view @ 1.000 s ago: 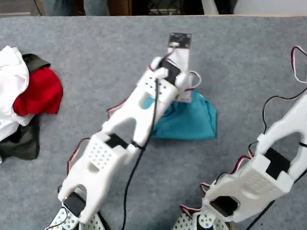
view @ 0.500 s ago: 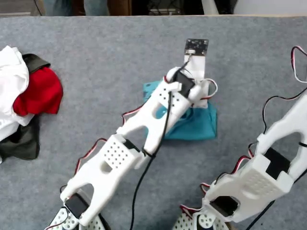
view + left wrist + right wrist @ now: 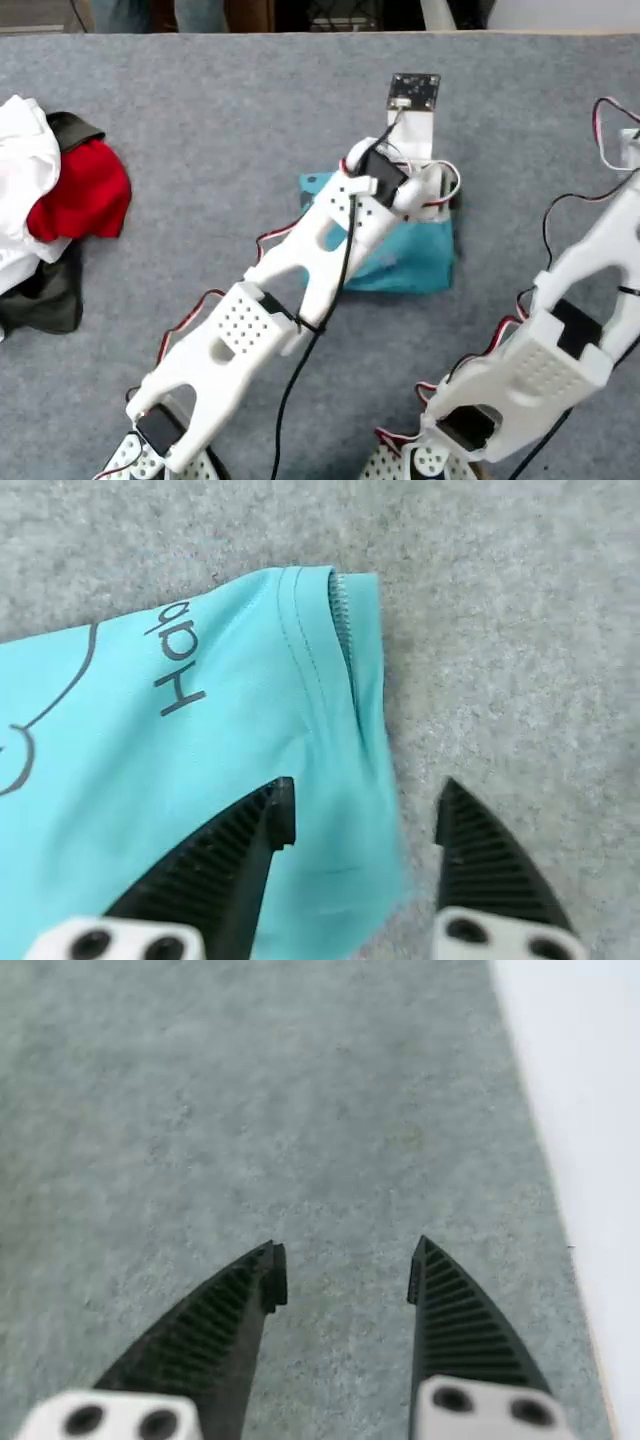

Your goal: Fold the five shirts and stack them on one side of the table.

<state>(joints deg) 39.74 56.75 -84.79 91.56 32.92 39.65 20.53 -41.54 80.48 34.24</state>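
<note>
— Where does the teal shirt lie, and how will it handle?

— It lies folded into a compact packet near the middle of the table. It is thin, light knit cloth: limp, no stiffness of its own, likely to sag and fall open if it is lifted by a single layer. It is not fragile and not slippery against the rough grey surface, so it should drag rather than slide freely.

— So where is the best hold?

— Probably at the hemmed edge, where several layers lie stacked. Pinching all the layers together there should keep the fold shut; taking only the top one risks undoing it.

— And the left gripper?

— It hangs directly over that side of the teal shirt with its jaws spread wide and holding nothing. One finger sits above the cloth and the other above bare table just beyond the shirt's border, so the edge lies between them.

— What else is around the teal shirt?

— Well apart from it, at the table's left side, a loose pile waits: a white shirt, a red shirt and a dark shirt, crumpled and overlapping. On the teal shirt's opposite side, the right gripper hangs over bare table near its border, jaws parted and empty.
</note>
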